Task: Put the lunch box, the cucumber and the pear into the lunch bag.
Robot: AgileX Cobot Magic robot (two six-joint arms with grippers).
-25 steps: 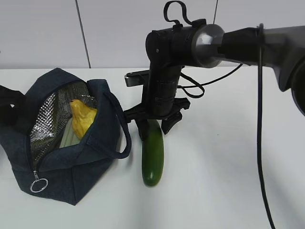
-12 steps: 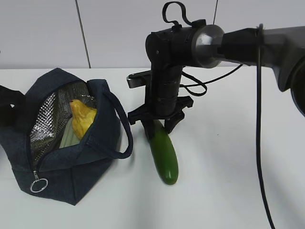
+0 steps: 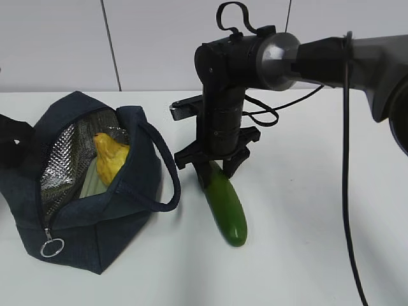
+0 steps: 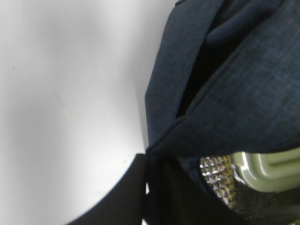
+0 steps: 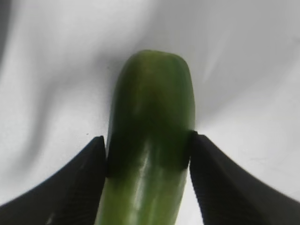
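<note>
1. Cucumber [image 3: 226,207] is seen clamped at its upper end between the fingers of the right gripper [image 3: 215,167]; lower end slants toward the table's [image 3: 306,255] near edge, whether touching cannot be told.
2. Lunch bag [image 3: 95,223] is set near the left edge, unzipped; pear [image 3: 109,157] and lunch box [image 4: 269,168] are lodged inside.
3. No readable writing is found.
4. Left gripper: shut.
</note>
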